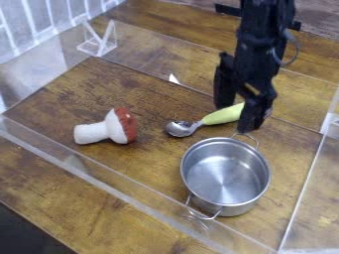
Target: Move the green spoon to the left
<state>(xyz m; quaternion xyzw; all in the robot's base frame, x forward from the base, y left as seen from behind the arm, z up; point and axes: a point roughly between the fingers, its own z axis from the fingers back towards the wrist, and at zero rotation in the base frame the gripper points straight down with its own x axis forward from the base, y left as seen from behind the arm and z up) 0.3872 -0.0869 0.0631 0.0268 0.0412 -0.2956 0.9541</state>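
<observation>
1. Tool point(247, 107) points down, fingers spread wide, holding nothing.
2. Green spoon point(208, 120) lies flat on the bench point(79, 89), its handle end between the fingers.
3. Its silver bowl points toward the mushroom point(109, 127); the pot point(224, 174) sits just beside it.

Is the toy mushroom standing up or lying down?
Lying down. The mushroom rests on its side on the table, red cap pointing right.

- My worktop point(79, 109) is dark brown wood, planks running on a diagonal.
- A low clear plastic wall point(93, 179) fences it in (glare streaks along the edges).
- White vertical bars point(34, 25) stand at the upper left.
- A small clear plastic stand point(95, 40) sits near that corner.
</observation>
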